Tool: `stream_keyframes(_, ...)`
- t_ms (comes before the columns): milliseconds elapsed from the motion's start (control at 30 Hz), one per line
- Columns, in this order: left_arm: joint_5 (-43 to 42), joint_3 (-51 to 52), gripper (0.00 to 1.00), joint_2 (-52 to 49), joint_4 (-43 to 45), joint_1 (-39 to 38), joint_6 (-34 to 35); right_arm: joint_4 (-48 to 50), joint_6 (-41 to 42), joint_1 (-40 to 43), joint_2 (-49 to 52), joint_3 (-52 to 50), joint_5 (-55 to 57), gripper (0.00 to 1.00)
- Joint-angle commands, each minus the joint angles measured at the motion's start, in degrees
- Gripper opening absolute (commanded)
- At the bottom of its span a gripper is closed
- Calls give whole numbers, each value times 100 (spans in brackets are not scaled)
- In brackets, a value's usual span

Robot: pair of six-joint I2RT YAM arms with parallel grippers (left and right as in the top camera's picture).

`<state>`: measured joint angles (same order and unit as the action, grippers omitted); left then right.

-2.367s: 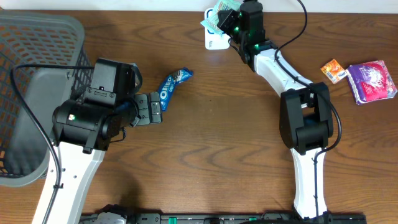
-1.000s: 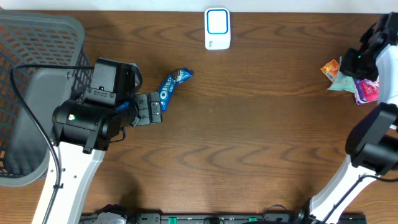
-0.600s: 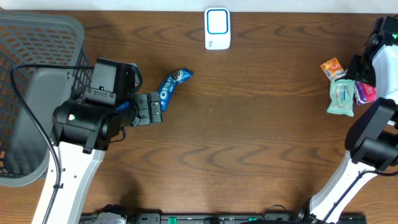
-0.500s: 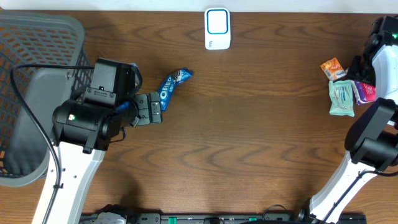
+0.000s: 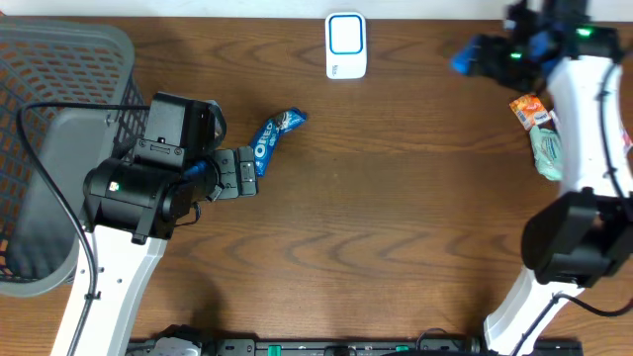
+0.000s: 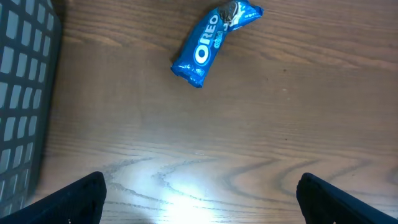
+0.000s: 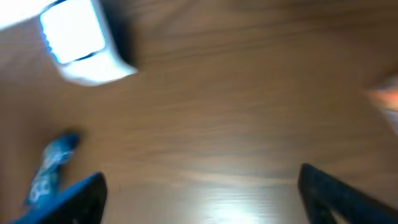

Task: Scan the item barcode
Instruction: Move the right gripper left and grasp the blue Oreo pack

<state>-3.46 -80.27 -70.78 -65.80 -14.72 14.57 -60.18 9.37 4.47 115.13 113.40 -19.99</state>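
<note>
Letting go: right hand (image 5: 471, 61) opened and swung away, empty.
Green pack (image 5: 544, 153): lay on the table (image 5: 396, 218) by the orange pack (image 5: 529, 109) — done, I think.
Left hand (image 6: 199, 199): was open, near the Oreo pack (image 6: 208, 46), likely next.

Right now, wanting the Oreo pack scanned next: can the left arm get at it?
Probably yes: the left pincer is open, facing the Oreo pack, with only bare table between them.

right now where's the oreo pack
In the overhead view the Oreo pack lies left of centre, just beyond the open left gripper, below and to the left of the white scanner at the far edge.
</note>
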Motion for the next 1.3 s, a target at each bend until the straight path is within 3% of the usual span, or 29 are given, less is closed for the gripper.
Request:
stream_keyframes(0,74,-9,98,-7,-17,28,-35,0,376,-717,260,4,-997,98)
stream_keyframes(100,72,-9,98,-7,-15,28,-35,122,809,-1268,461,4,-992,98)
stream_keyframes(200,74,-9,98,-7,-15,28,-37,424,1799,-1814,715,4,-992,97)
stream_keyframes(600,74,-9,98,-7,-15,28,-35,2684,4483,-3530,2068,4,-990,91)
stream_keyframes(800,74,-9,98,-7,-17,28,-37,2841,5257,-3873,2446,4,-616,85)
stream_keyframes(967,74,-9,98,-7,-15,28,-37,2782,5298,-3980,2564,4,-197,73)
stream_keyframes(1100,74,-9,98,-7,-15,28,-37,2535,5276,-3980,2568,4,269,52)
stream_keyframes(1233,74,-9,98,-7,-17,28,-37,2398,4868,-3897,2568,7,415,1)
stream_keyframes(1267,72,-9,98,-7,-17,28,-35,2326,4809,-3871,2562,7,356,1)
